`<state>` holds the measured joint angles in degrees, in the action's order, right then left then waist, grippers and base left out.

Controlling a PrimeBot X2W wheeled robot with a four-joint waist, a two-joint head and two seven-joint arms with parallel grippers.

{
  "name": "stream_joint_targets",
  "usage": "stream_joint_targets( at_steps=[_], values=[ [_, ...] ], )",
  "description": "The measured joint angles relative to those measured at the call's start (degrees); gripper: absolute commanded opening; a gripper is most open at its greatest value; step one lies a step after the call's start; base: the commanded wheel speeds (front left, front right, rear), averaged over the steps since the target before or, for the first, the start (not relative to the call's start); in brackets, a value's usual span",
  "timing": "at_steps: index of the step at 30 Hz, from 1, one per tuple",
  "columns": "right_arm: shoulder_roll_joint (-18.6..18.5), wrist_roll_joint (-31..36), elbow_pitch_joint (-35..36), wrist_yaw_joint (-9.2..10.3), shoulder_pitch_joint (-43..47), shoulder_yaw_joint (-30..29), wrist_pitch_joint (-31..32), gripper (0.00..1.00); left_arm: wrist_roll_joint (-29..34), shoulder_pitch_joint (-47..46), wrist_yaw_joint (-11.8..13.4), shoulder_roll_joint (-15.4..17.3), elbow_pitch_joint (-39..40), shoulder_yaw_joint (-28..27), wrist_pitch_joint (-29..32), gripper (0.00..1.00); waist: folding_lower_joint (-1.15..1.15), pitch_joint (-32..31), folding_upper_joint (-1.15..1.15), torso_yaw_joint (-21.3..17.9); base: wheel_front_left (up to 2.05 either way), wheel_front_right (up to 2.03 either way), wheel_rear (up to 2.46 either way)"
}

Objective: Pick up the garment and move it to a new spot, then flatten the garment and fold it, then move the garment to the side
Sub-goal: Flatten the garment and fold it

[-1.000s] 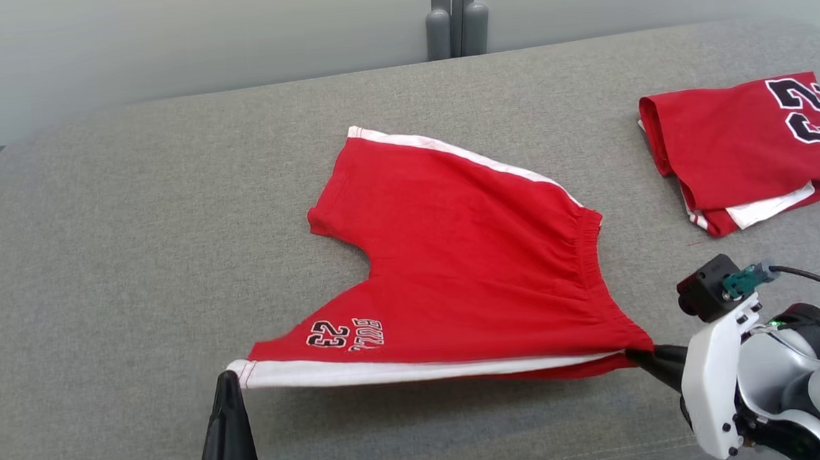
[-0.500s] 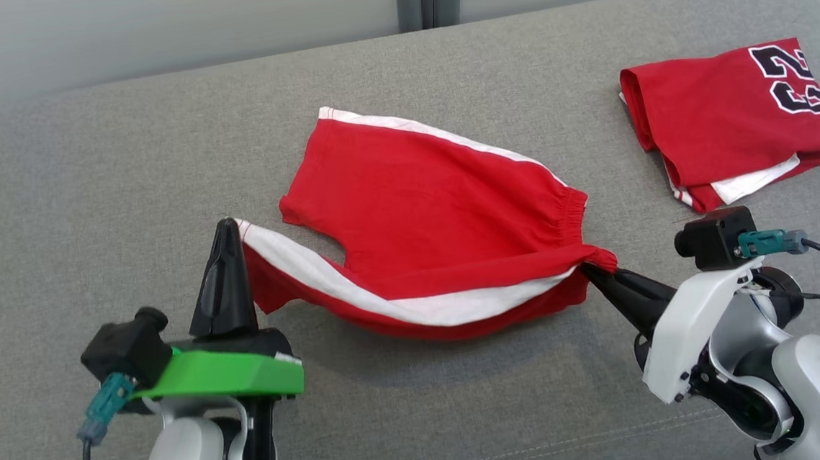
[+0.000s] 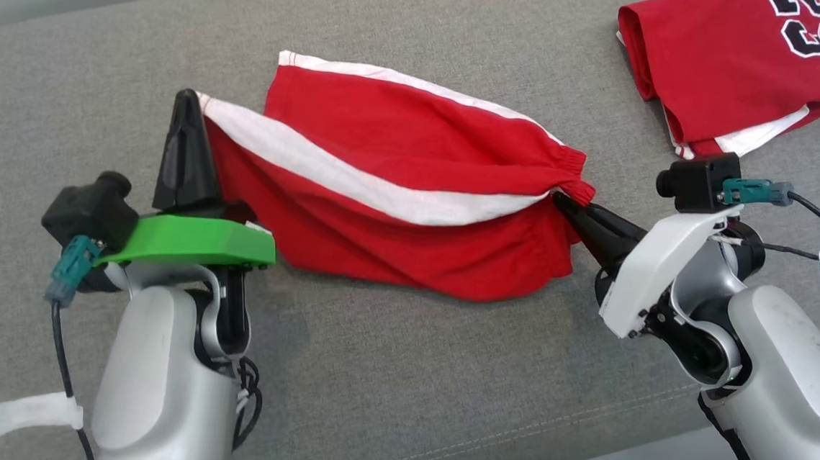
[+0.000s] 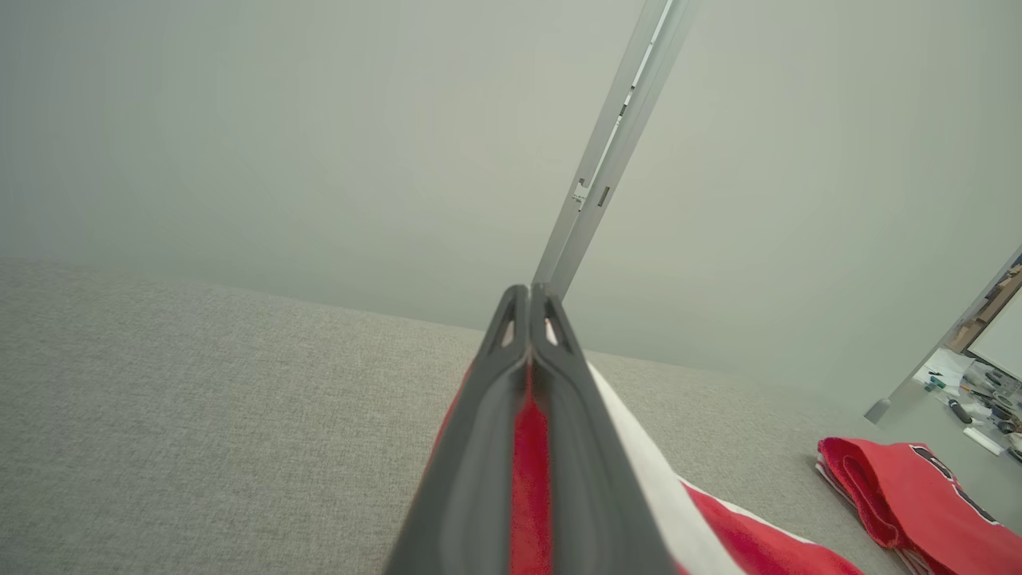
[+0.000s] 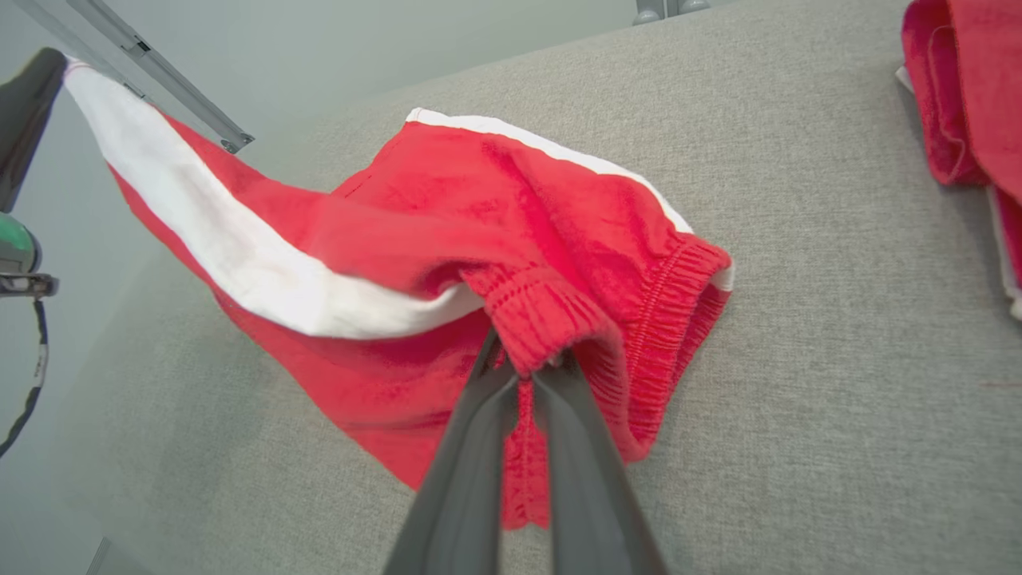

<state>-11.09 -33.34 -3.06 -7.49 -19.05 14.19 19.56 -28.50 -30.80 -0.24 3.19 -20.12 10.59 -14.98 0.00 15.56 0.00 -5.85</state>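
While it hangs half-raised, garment (image 3: 404,151), left fingers (image 3: 185,155) clamped on hem (image 3: 212,108), right fingers (image 3: 597,228) on waistband (image 3: 570,168)

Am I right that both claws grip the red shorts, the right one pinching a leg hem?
Not quite: the right claw pinches the elastic waistband of the red shorts, as the right wrist view shows. The left claw grips them too.

Probable robotics laboratory or test bay, broad grey fabric-padded work surface (image 3: 422,402), plain pale partition panels (image 4: 239,120) joined by an aluminium post (image 4: 615,136), scattered tools, papers and cardboard (image 4: 970,391) past the panels' far edge
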Motion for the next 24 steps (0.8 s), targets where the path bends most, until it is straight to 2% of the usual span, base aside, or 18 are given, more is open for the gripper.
stream_joint_targets(
  at_steps=[10,24],
  values=[
    [4.79,1.54,-3.75,0.01,-4.68,-0.70,-2.71,0.00,4.21,-9.33,-0.20,-0.18,-7.20,-1.25,-0.05,0.00,0.00,4.35,0.00,-2.42,0.00,0.00,0.00],
    [7.27,1.47,-8.08,0.00,-9.76,-1.42,-7.12,0.00,8.64,-17.02,-0.22,0.37,-14.39,-3.27,-0.07,0.00,0.00,7.33,0.00,-6.64,0.00,0.00,0.00]
  ],
)
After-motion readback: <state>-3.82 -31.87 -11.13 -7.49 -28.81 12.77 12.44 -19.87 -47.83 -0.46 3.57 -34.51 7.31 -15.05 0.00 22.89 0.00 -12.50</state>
